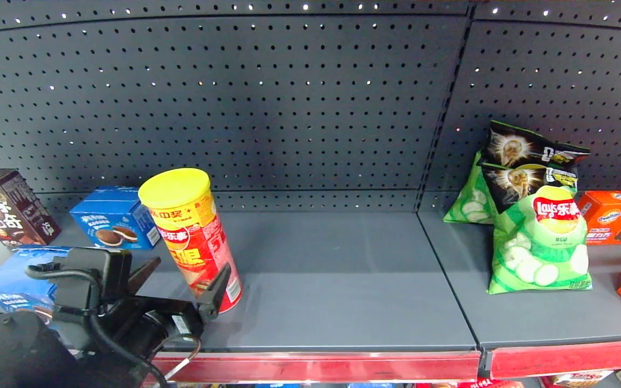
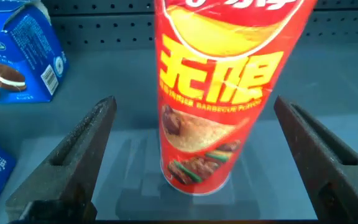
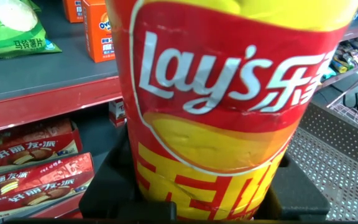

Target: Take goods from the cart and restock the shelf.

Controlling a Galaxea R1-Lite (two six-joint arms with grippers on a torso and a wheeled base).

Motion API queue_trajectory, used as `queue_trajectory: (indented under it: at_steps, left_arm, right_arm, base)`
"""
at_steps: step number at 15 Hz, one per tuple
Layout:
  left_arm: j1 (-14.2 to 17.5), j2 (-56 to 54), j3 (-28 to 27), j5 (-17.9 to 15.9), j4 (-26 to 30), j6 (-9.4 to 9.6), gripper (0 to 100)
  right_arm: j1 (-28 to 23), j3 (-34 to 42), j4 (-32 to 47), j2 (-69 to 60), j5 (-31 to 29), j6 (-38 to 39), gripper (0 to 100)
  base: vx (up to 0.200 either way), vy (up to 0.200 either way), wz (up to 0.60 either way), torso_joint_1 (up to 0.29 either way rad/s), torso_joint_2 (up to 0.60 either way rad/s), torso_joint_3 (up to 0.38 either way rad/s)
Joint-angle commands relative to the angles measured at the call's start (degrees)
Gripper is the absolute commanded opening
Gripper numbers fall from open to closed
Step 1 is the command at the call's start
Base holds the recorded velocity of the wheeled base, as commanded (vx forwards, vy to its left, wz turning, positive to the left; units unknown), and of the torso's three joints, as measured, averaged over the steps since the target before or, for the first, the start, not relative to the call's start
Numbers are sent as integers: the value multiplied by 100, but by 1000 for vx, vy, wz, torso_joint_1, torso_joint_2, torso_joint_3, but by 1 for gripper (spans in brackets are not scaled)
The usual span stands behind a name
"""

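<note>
A grey shelf (image 1: 343, 302) with a dark pegboard back (image 1: 289, 108) and a red front strip (image 1: 316, 366) runs across the head view. At its left end stand a brown box (image 1: 8, 207) and blue biscuit boxes (image 1: 116, 221). In the bay to the right, green crisp bags (image 1: 539, 248) lean against black bags (image 1: 531, 161), with orange boxes (image 1: 618, 215) beside them.

The chip canister (image 1: 192, 231), red with a yellow lid, stands upright on the shelf near the blue boxes. The left gripper (image 1: 189, 272) sits low at the shelf's front edge, its jaws spread to either side of the canister's base; the left wrist view shows clear gaps on both sides, so they do not touch it.

The right gripper (image 3: 207, 205) holds a second canister (image 3: 229, 124) close before its camera, the jaws pinching its lower body. Behind it lie red boxes (image 3: 36, 168) on a lower shelf level and a grey perforated cart floor (image 3: 340, 168).
</note>
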Motion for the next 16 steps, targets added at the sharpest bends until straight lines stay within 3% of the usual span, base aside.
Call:
queue_trajectory:
  at_steps: [1, 13, 16]
  left_arm:
    - [-37, -281, 97, 0, -8, -3, 100]
    - [25, -1661, 299, 44, -8, 5, 100]
    - [236, -2171, 299, 97, -8, 5, 100]
  right_arm:
    - [1, -6, 1, -1, 0, 3, 0]
    - [1, 126, 1, 8, 0, 21, 0]
    - [1, 126, 27, -1, -18, 38, 0]
  base:
    - [0, 0, 0, 0, 0, 0]
    - [0, 0, 0, 0, 0, 0]
    - [0, 0, 0, 0, 0, 0]
